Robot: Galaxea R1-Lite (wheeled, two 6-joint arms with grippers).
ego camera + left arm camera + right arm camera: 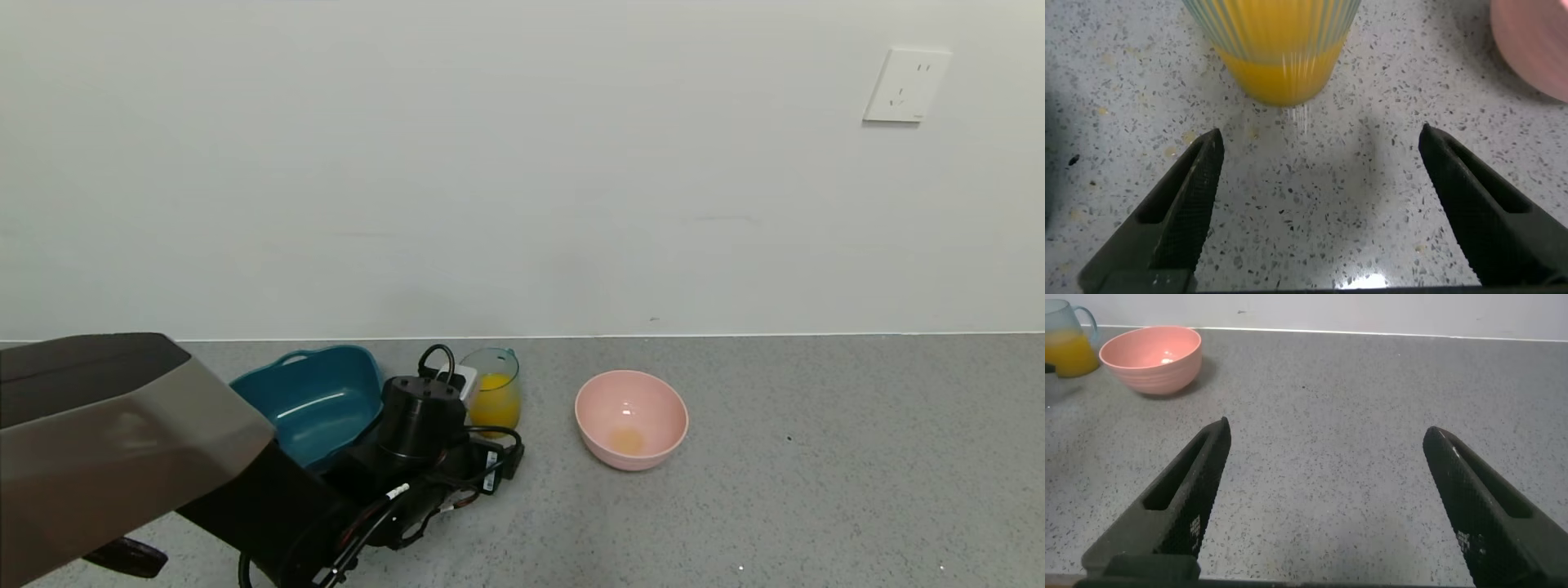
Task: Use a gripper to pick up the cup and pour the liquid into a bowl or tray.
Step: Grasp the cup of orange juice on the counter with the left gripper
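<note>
The cup (492, 390) stands upright on the grey counter, about half full of orange liquid (495, 406). The dark teal tub (314, 402) sits to its left, empty. My left arm's wrist (420, 416) is low over the counter just in front of the cup and hides the fingers in the head view. In the left wrist view my left gripper (1320, 135) is open, and the cup (1278, 49) stands a little beyond the fingertips, apart from them. My right gripper (1327, 429) is open and empty over bare counter, out of the head view.
A round pink bowl (630, 418) with an orange trace at its bottom stands right of the cup; it also shows in the right wrist view (1151, 358). A white wall runs behind the counter. Bare counter stretches to the right.
</note>
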